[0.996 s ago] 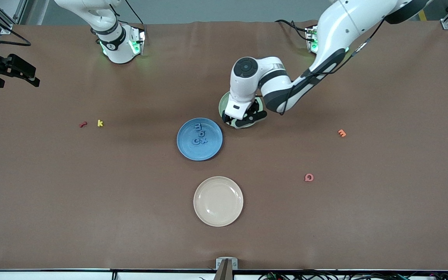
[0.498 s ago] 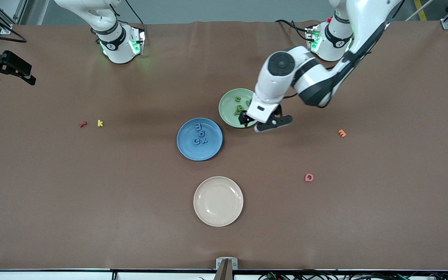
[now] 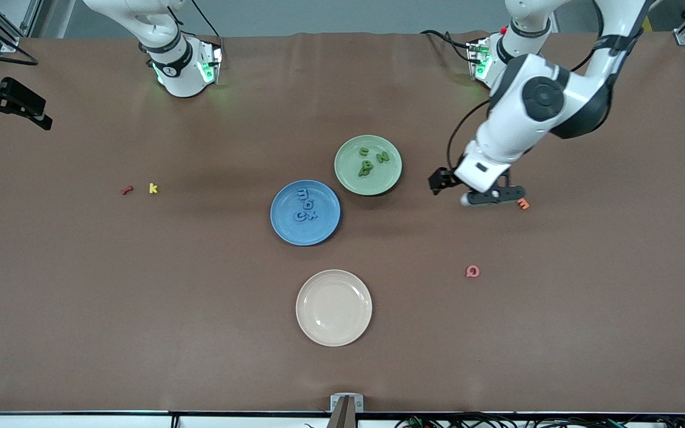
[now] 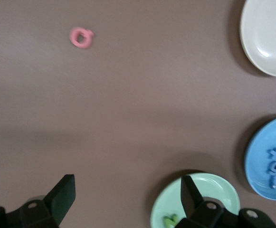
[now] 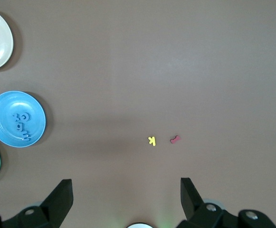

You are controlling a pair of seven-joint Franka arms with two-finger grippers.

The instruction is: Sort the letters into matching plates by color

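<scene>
Several blue letters lie in the blue plate at mid-table. Beside it, farther from the front camera, the pale green plate holds several green letters. My left gripper hangs open and empty over bare table between the green plate and an orange letter. In the left wrist view nothing sits between the left gripper's fingers, with the green plate at one fingertip. My right arm waits high up, its right gripper open and empty above the table.
A cream plate sits nearer the front camera than the blue plate. A pink letter lies toward the left arm's end. A yellow letter and a red letter lie toward the right arm's end.
My left gripper has swung away from over the green plate toward the left arm's end of the table, uncovering the green letters. The right arm has barely moved.
</scene>
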